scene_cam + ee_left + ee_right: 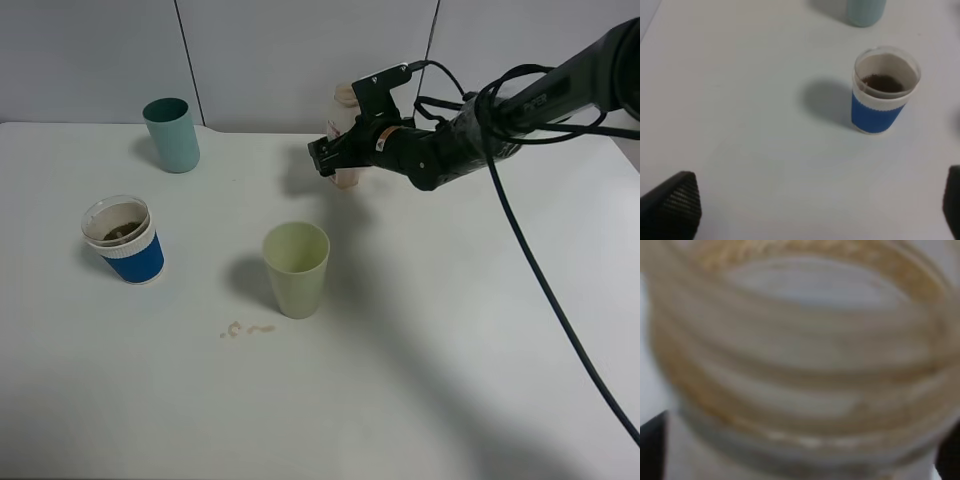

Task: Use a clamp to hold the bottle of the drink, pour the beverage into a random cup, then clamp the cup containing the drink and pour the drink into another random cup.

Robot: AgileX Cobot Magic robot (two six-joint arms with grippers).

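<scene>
Your left clamp point(812, 205): spread wide, empty.
Your right clamp point(331, 158): spread around the upright bottle point(346, 181).
Blue cup point(127, 245): holds brown drink point(883, 83).

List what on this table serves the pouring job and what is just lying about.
Job: bottle; blue cup holding the brown drink; teal tumbler; pale green tumbler.
Lying about: small spill marks.

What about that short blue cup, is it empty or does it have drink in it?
It has drink in it: the blue cup stands upright with brown liquid low inside, well below its clear rim.
</scene>
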